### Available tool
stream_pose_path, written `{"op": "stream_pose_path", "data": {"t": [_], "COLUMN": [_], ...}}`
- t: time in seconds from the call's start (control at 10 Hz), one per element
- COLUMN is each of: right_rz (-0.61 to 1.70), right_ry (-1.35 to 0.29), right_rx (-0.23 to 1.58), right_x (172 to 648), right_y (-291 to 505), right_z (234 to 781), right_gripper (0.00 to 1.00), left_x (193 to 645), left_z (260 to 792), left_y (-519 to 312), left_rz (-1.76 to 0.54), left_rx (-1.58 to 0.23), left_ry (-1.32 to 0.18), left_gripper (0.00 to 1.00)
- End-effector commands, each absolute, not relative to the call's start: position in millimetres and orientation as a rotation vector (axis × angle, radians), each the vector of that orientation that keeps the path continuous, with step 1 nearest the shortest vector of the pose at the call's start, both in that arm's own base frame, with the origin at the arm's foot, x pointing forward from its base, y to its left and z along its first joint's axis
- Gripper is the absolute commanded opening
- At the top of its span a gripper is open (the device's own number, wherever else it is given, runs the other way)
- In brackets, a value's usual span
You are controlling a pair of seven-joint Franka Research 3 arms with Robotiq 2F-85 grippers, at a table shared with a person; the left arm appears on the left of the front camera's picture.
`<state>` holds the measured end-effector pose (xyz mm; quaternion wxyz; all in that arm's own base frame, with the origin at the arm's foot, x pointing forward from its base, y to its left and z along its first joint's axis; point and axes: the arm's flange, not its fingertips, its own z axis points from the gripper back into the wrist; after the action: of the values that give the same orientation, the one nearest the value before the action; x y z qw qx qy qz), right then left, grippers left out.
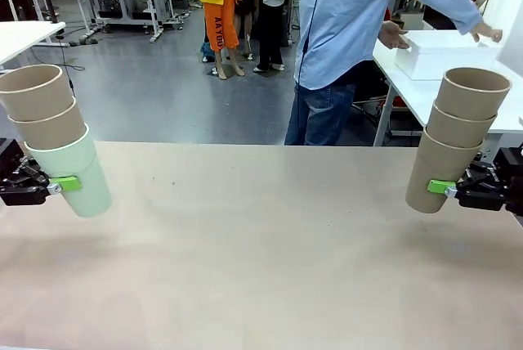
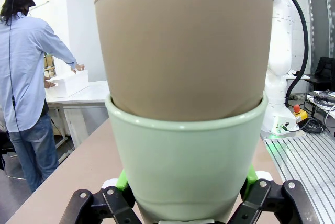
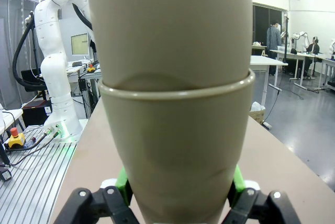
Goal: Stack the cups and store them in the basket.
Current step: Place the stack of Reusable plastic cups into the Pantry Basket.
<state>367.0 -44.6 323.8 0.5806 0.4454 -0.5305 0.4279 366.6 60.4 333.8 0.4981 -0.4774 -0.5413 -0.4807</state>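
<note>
The left gripper (image 1: 65,184) comes in at the left edge of the front view. Its fingers (image 2: 122,179) are closed on the mint green cup (image 1: 75,174), gripping it low on the wall. Two tan cups (image 1: 47,127) sit nested in it, one inside the other. The stack of three leans with its mouths toward the upper left. In the left wrist view the green pads press on both sides of the mint cup, and the tan cup above it fills its mouth right up to the rim.

At the right edge, the right gripper (image 1: 443,188) has its fingers (image 3: 236,179) clamped on the lowest cup of a brown stack (image 1: 453,133). This stack is three tan cups nested together, mouths tilted up and to the right. The right wrist view shows a green pad flat against each side of that lowest cup.

Both stacks appear to hang clear of the desk (image 1: 261,260) rather than rest on it, though the angle leaves this uncertain.

The basket (image 1: 445,51) sits on a white side table (image 1: 404,96) beyond the desk's far right corner, well apart from both stacks. A person (image 1: 351,15) in a light blue shirt and jeans stands beside it, turned away from the desk. One hand (image 1: 392,37) is at the basket's left end and the other is at its right end.
</note>
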Motion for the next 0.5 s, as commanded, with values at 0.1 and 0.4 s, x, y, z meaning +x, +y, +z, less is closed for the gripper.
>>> {"op": "stream_pose_path", "data": {"t": [0.1, 0.4], "right_rz": [1.010, 1.010], "right_ry": [-1.242, -1.242], "right_rx": [1.034, 1.034], "right_x": [366.1, 366.1], "right_y": [-46.4, -46.4], "right_z": [327.5, 327.5], "right_gripper": [0.85, 0.85], "left_x": [365.0, 365.0], "left_z": [336.5, 336.5], "left_y": [60.0, 60.0], "left_rz": [-1.172, -1.172], "left_rx": [-1.157, -1.157], "left_ry": [-1.323, -1.323], "left_gripper": [0.88, 0.88]}}
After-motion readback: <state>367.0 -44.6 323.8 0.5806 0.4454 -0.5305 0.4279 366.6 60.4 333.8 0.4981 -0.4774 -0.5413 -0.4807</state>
